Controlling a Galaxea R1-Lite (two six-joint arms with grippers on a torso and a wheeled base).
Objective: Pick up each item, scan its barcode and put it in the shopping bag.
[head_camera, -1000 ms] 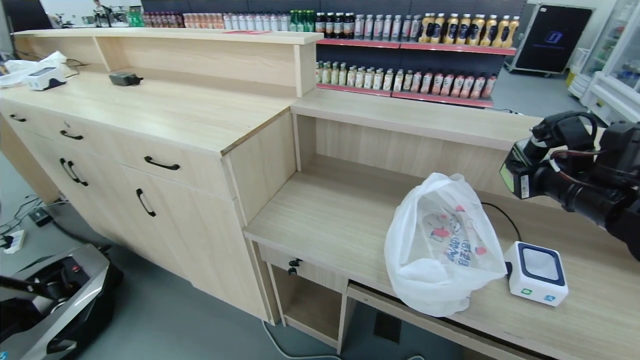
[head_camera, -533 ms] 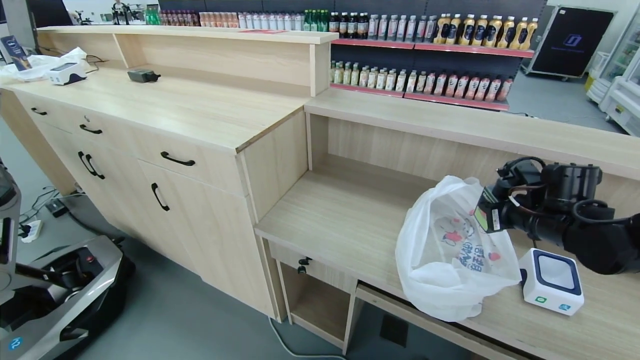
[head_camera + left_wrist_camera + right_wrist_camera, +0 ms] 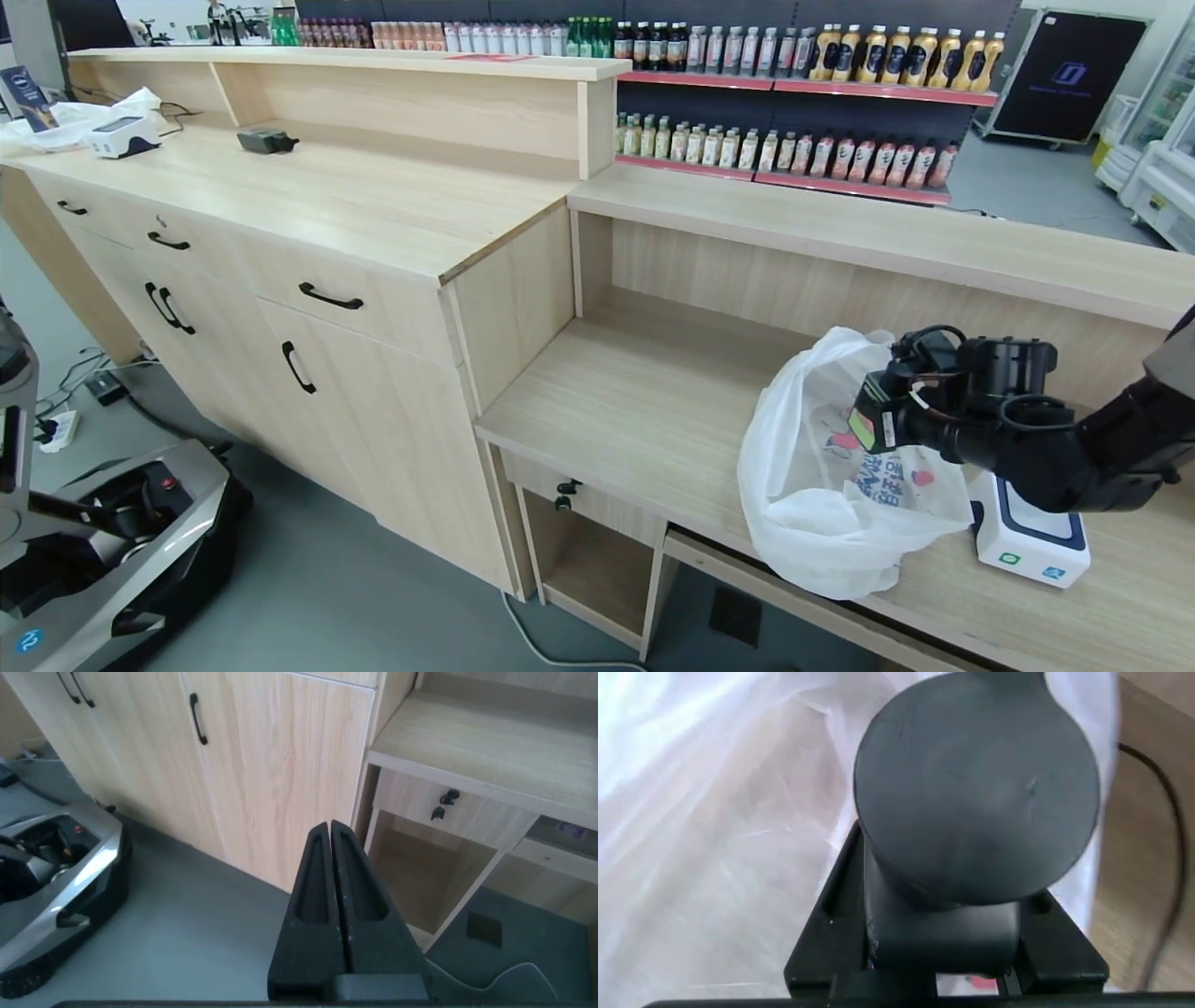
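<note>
Right gripper (image 3: 885, 418) hung at the mouth of the shopping bag (image 3: 822, 504). It was clamped on an item (image 3: 872, 427) whose end facing the head camera carried a green and red label with a white barcode strip. From the right wrist camera the item (image 3: 976, 793) appeared as a dark round face held between the black fingers (image 3: 822, 947), with the white film of the bag (image 3: 710, 812) spread beneath and around it. The bag stood slumped on the lower bench (image 3: 635, 401), red and blue print showing through its side. A white scanner (image 3: 1032, 551) with a dark blue-framed window sat just beside the bag on the bench, toward the robot's right, and the right arm crossed above it.

Left gripper (image 3: 331, 840) was well apart from all this, low on the robot's left. Its two black fingers were pressed flat together with nothing between them, and it pointed over the grey floor (image 3: 187, 915) in front of a wooden cabinet (image 3: 271, 756) with a black handle. Beyond the bench, rows of bottles (image 3: 775, 149) filled red-edged shelves. On the higher bench (image 3: 308, 196) to the left lay a small dark device (image 3: 266, 140), and farther along it a second white scanner (image 3: 121, 137).
</note>
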